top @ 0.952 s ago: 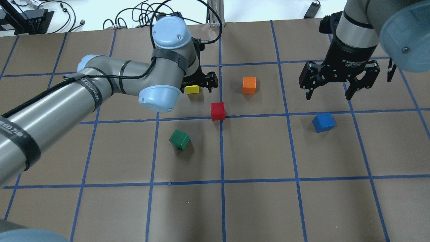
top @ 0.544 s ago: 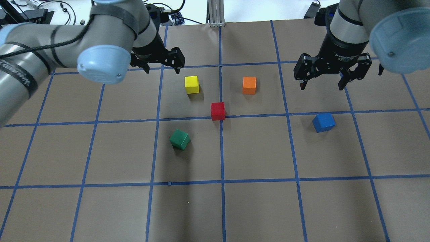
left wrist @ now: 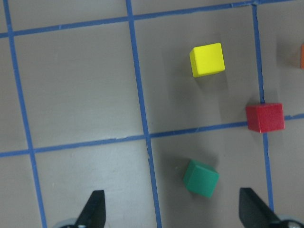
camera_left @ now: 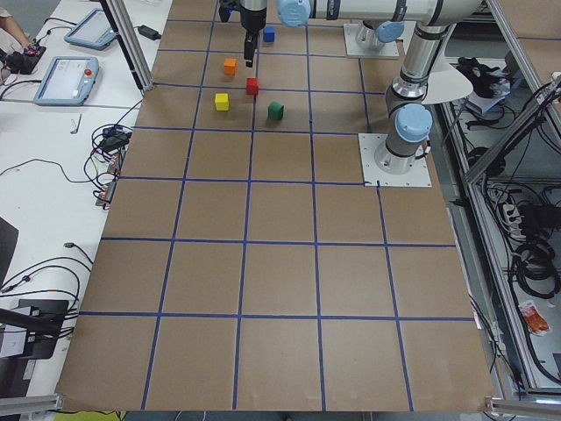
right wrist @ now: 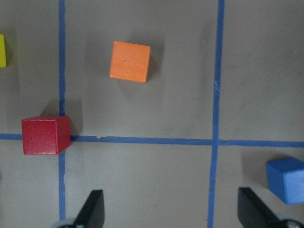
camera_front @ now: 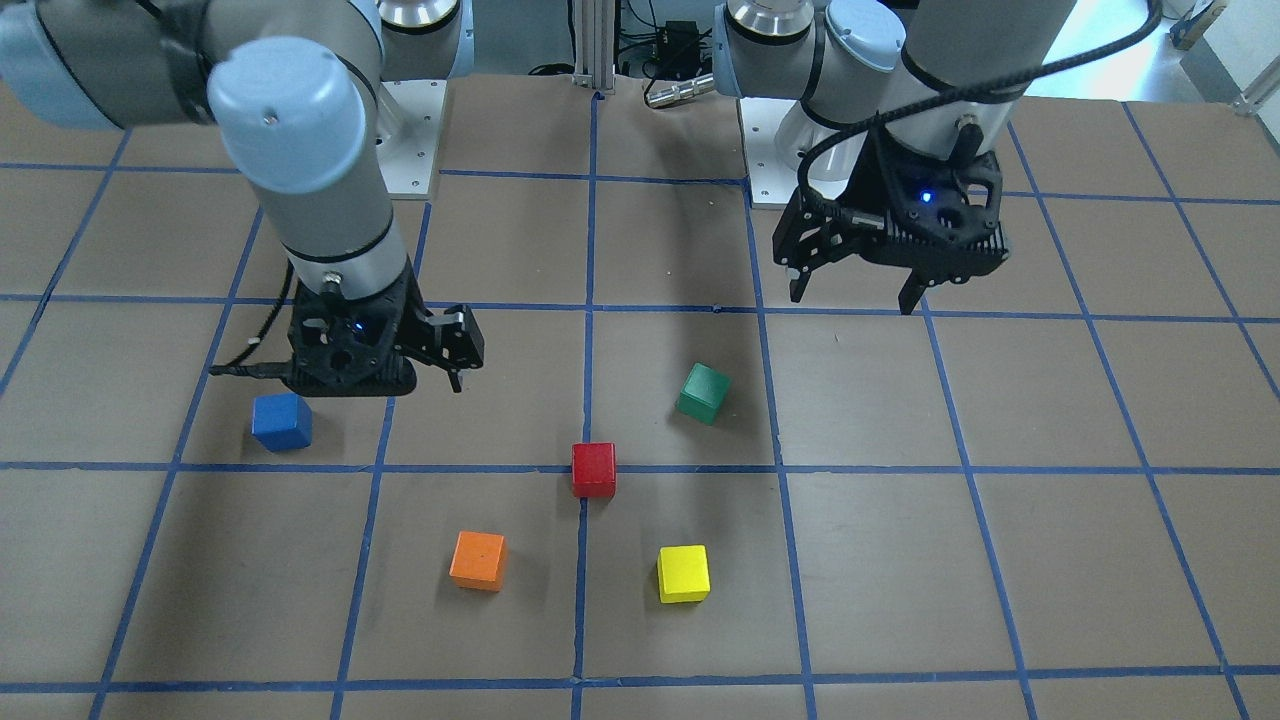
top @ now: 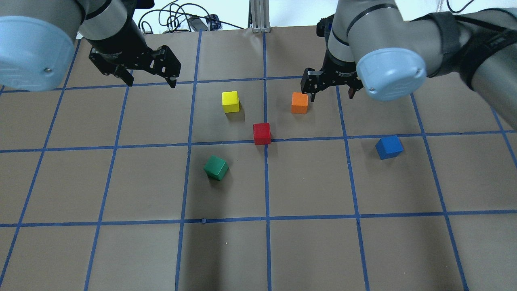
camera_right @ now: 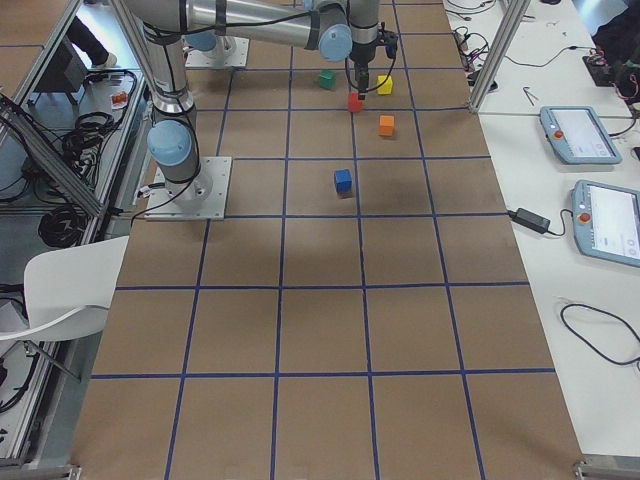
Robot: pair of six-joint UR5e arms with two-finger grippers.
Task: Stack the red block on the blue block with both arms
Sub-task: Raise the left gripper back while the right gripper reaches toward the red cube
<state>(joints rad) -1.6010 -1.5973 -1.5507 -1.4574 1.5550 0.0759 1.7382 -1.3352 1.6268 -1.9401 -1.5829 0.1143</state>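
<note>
**Both grippers shifted to the robot's left; blocks unmoved**

- Against half a second ago, overhead: the black two-finger right gripper [top: 332,97] has swung in from its own side toward table centre. The black two-finger left gripper [top: 151,83] has drawn outward, away from the cubes.
- All five cubes lie where they lay.
- Right gripper: fingers spread wide, nothing between them. Overhead it shows just beside the small matte orange cube [top: 299,102]. Its wrist camera sees orange ahead, red off to one side, blue at the other edge.
- Left gripper: fingers also spread wide, empty, well apart from every cube.
- The small, matte red block [top: 262,133] sits on the brown-paper table [top: 307,250], at a crossing of the blue tape grid [top: 350,173], touching nothing.
- The small, matte blue block [top: 389,147] sits turned a little against the grid, one square over to the robot's right, well apart from red.
- Around red: the small yellow cube [top: 230,101] is on the far side, and the small green cube [top: 216,167] on the near side, turned askew. Orange is far-side too, toward blue.
</note>
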